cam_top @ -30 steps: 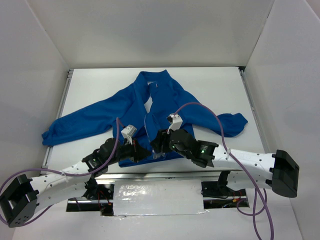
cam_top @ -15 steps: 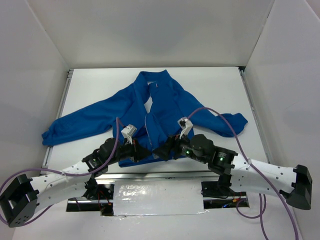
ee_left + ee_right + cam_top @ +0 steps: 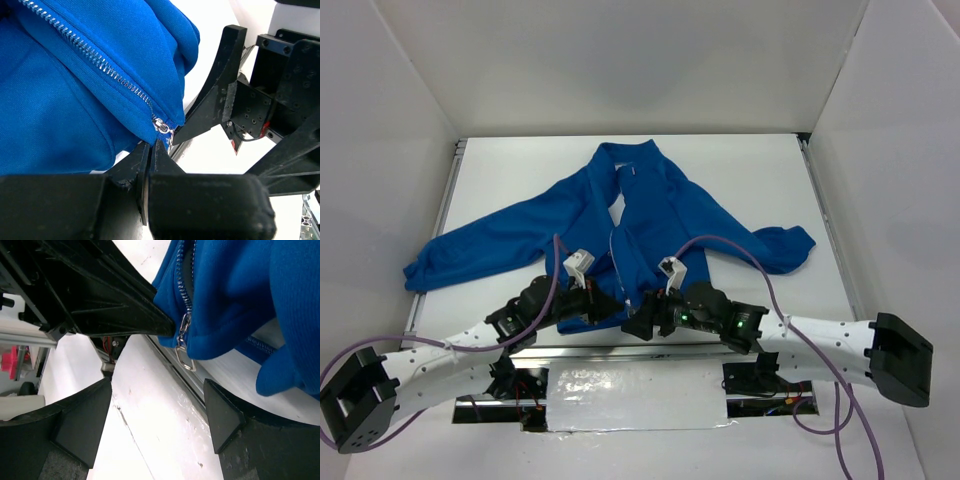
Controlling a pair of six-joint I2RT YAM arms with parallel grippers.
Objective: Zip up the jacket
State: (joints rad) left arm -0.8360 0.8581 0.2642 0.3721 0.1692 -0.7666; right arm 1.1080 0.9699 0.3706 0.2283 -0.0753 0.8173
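At the left of the top view my left gripper (image 3: 604,306) is clenched on the jacket (image 3: 550,225), pinching the bottom hem (image 3: 150,131) right under the slider (image 3: 161,125). It sits where it sat a second ago. The jacket lies spread mid-frame on the worktop (image 3: 750,165). With the slider at the hem, I judge the front not yet zipped. Further right, my right gripper (image 3: 157,390) has swung down from above the hem to the near edge. It is now released, its fingers (image 3: 82,425) wide on either side of the dangling pull (image 3: 184,355), not touching it. The hem looks anchored and the pull lined up, so closing on it should come next.
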